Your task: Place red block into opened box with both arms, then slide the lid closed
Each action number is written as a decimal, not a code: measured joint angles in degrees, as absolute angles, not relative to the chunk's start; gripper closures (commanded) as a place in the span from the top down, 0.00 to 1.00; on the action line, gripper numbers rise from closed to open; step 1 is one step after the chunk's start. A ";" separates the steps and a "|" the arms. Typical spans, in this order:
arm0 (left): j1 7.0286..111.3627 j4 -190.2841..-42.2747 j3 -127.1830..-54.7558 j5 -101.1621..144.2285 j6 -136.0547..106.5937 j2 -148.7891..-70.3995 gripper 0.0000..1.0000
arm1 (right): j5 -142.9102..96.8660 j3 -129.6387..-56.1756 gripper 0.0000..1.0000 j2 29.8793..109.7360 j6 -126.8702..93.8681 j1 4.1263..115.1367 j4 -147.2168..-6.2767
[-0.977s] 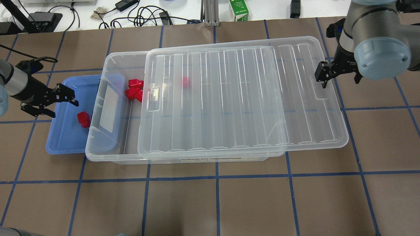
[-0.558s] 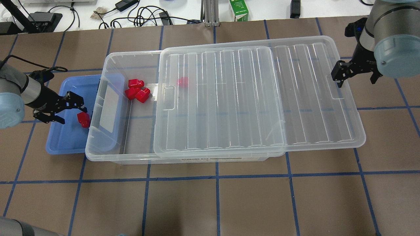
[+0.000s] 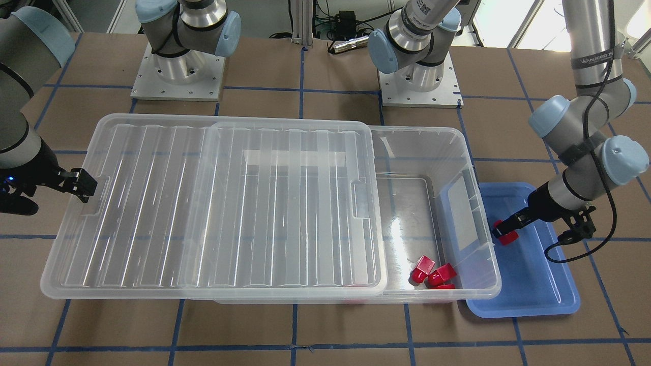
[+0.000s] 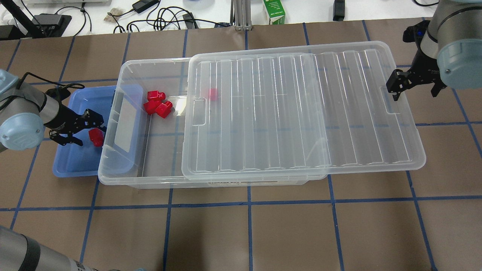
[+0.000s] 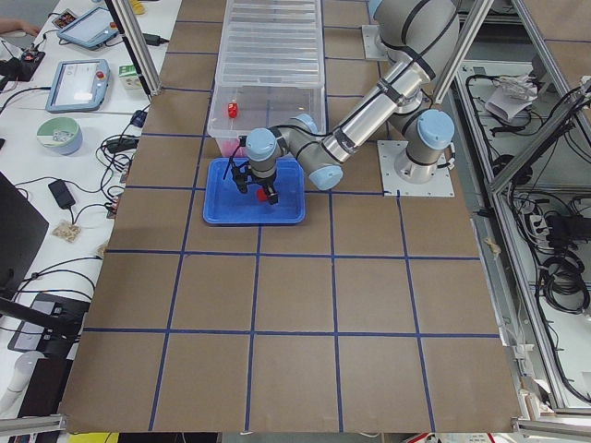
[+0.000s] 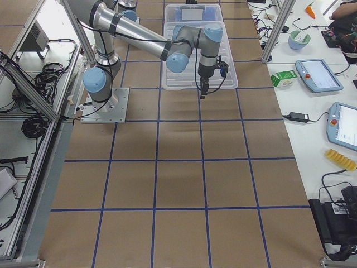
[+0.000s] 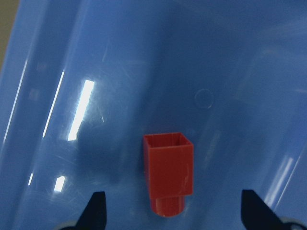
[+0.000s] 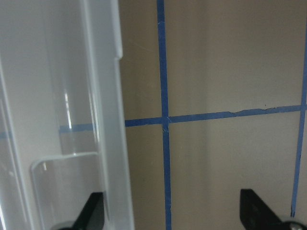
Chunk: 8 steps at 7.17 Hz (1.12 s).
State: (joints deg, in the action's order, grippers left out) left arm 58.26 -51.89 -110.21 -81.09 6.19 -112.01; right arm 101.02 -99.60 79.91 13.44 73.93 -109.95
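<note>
One red block (image 4: 96, 137) lies in the blue tray (image 4: 75, 158) just left of the box (image 4: 113, 177). My left gripper (image 4: 84, 130) is low over it and open. In the left wrist view the red block (image 7: 169, 170) sits between the spread fingertips (image 7: 96, 211), untouched. Three more red blocks (image 4: 156, 103) lie in the box's uncovered left end, and another (image 4: 212, 94) shows through the lid (image 4: 301, 113). The lid is slid right, overhanging the box's right end. My right gripper (image 4: 414, 87) is open at the lid's right edge, one finger over the rim (image 8: 112, 143).
Brown table with blue tape grid. Both arm bases (image 3: 417, 76) stand behind the box. Cables and a green carton (image 4: 274, 11) lie along the far edge. The blue tray is partly tucked under the box's left end.
The lid has slid further right with my right gripper, uncovering more of the box. My left gripper has moved right and down to the red block in the tray.
</note>
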 measured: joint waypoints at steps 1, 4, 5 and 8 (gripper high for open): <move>58.36 -50.79 -110.22 -81.17 5.84 -112.47 0.22 | 100.98 -99.50 1.00 80.06 13.40 73.89 -109.93; 58.68 -49.77 -109.41 -81.25 5.37 -113.29 0.12 | 96.93 -96.51 1.00 82.49 12.92 74.40 -108.02; 58.89 -50.24 -107.82 -81.33 5.25 -112.54 0.12 | 94.29 -94.48 1.00 84.92 12.59 74.86 -104.61; 60.50 -63.95 -100.21 -81.46 5.28 -105.95 0.12 | 90.23 -89.00 1.00 91.50 8.75 82.05 -95.76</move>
State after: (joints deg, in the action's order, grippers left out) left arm 60.50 -63.95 -100.21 -81.46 5.28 -105.95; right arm 90.23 -89.00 91.50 8.75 82.05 -95.76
